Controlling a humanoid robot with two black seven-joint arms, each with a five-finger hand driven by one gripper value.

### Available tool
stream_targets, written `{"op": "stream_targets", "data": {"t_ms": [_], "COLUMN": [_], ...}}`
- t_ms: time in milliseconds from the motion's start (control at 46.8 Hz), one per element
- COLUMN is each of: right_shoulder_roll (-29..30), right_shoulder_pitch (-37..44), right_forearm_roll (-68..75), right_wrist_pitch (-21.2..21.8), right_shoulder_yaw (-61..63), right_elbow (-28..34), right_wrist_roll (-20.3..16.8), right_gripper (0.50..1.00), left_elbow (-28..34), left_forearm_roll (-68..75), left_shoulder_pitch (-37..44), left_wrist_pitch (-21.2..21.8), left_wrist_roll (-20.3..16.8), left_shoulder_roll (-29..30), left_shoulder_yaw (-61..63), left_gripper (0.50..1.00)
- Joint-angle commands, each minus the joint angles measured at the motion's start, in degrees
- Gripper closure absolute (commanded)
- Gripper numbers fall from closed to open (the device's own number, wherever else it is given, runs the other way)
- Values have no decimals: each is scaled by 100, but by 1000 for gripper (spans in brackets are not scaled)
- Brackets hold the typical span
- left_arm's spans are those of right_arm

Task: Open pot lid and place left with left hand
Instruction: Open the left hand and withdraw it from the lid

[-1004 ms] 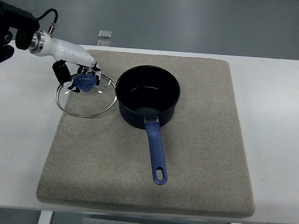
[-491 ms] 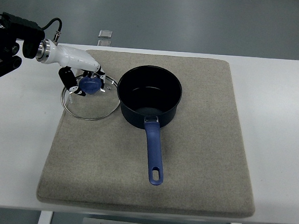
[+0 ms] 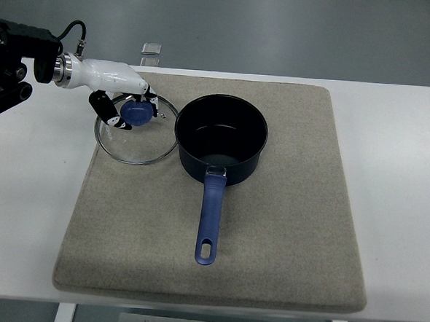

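- The left hand point(image 3: 127, 104) reaches in from the upper left of the frame on a white forearm joined to black hardware at the edge, its fingers curled around the blue knob point(image 3: 137, 113) of the glass lid point(image 3: 137, 129).
- The glass lid, with a metal rim, sits at the upper left part of the grey felt mat point(image 3: 215, 190), its left edge reaching about to the mat's border; whether it rests fully flat or is held slightly off the mat cannot be told.
- The lid's right rim lies just beside the dark blue saucepan point(image 3: 221, 139), touching or nearly touching its wall.
- The saucepan stands upright and uncovered, above the middle of the mat, its dark inside in view.
- Its blue handle point(image 3: 209, 218) runs down toward the lower middle of the frame, tilted a little to the left, with a hanging hole at its end.
- The mat covers most of the white bench point(image 3: 402, 202).
- A small grey square object point(image 3: 151, 48) lies beyond the bench's far edge at the upper left.
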Motion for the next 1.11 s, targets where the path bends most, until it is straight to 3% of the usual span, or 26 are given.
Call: {"op": "stream_targets", "data": {"t_ms": [0,192,363,769,1089], "right_shoulder_roll": [0,0,0,0,0], "right_shoulder_pitch": [-1,-1,-1,-1,-1], "right_forearm_roll": [0,0,0,0,0], "right_wrist_pitch": [0,0,0,0,0], "right_shoulder_yaw": [0,0,0,0,0], "right_elbow": [4,4,-5,-5,4], "right_wrist_roll": [2,2,2,2,2], "right_gripper": [583,583,583,583,583], "left_elbow": [-11,-20,-29,-46,156], "left_forearm_roll": [-13,-13,-4,-250,-2472], "left_shoulder_pitch": [11,37,20,-138,-130], "left_wrist_pitch": [11,11,20,11,125], "left_wrist_roll": [0,0,0,0,0], "left_shoulder_roll": [7,16,25,315,210], "left_shoulder_yaw": [36,62,36,-210,-1643], "left_gripper": [622,609,536,536,529]}}
